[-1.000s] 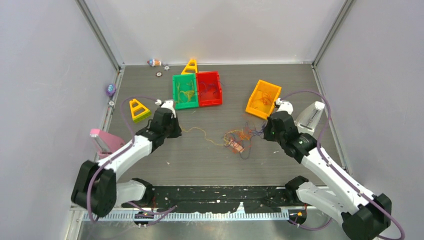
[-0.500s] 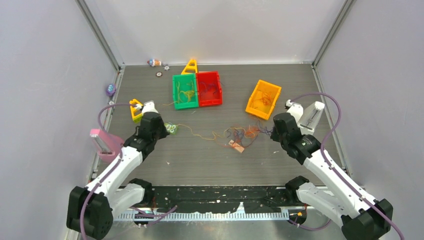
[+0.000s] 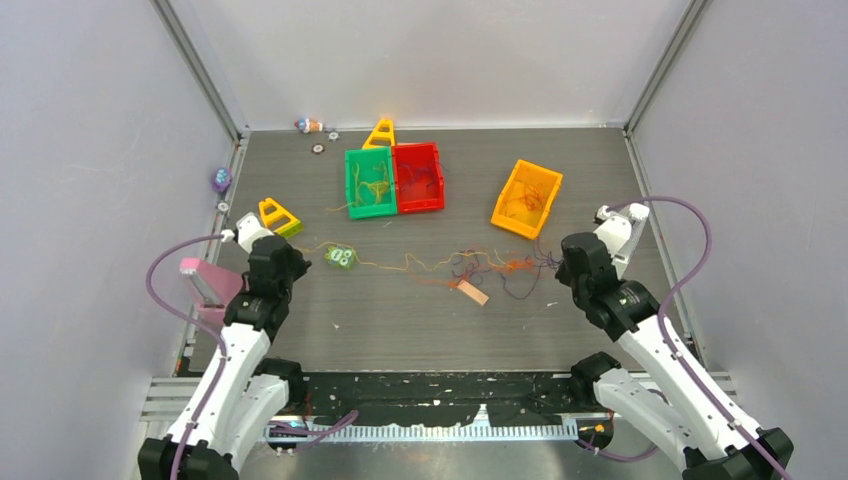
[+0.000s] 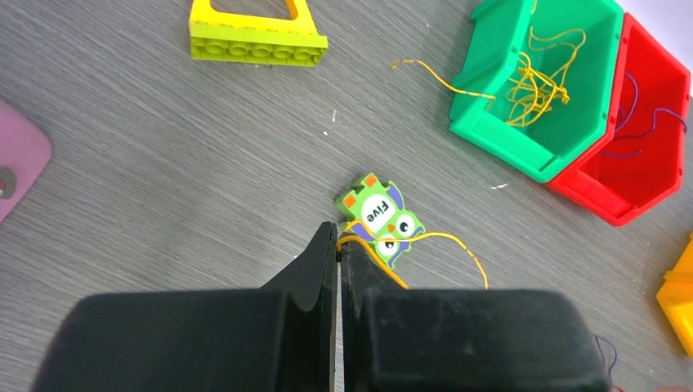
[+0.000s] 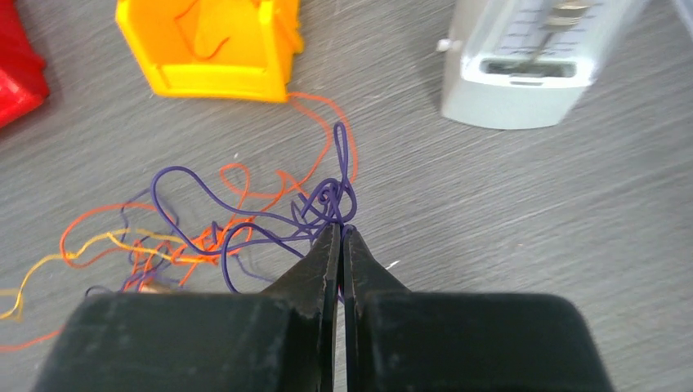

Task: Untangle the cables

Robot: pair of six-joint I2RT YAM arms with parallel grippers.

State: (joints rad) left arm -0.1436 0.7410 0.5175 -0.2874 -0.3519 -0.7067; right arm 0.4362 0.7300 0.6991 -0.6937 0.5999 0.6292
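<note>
A tangle of thin yellow, orange and purple cables (image 3: 480, 268) lies stretched across the table's middle. My left gripper (image 4: 338, 237) is shut on a yellow cable (image 4: 445, 238) at the left, just beside a green owl tile (image 4: 381, 218). In the top view the left gripper (image 3: 292, 252) sits near the left edge. My right gripper (image 5: 340, 231) is shut on a purple cable (image 5: 245, 214) knotted with orange cables (image 5: 270, 192). In the top view the right gripper (image 3: 562, 258) is at the tangle's right end.
Green bin (image 3: 370, 183) and red bin (image 3: 418, 177) hold loose cables at the back; an orange bin (image 3: 526, 198) stands at right. A grey device (image 3: 622, 232) is by the right arm. Yellow blocks (image 3: 279, 217) (image 3: 380, 133), a pink object (image 3: 208, 285) and a tan tag (image 3: 473, 292) lie around.
Both arms have pulled outward, the left to the left and the right to the right. The tangle has been drawn out into a long line.
</note>
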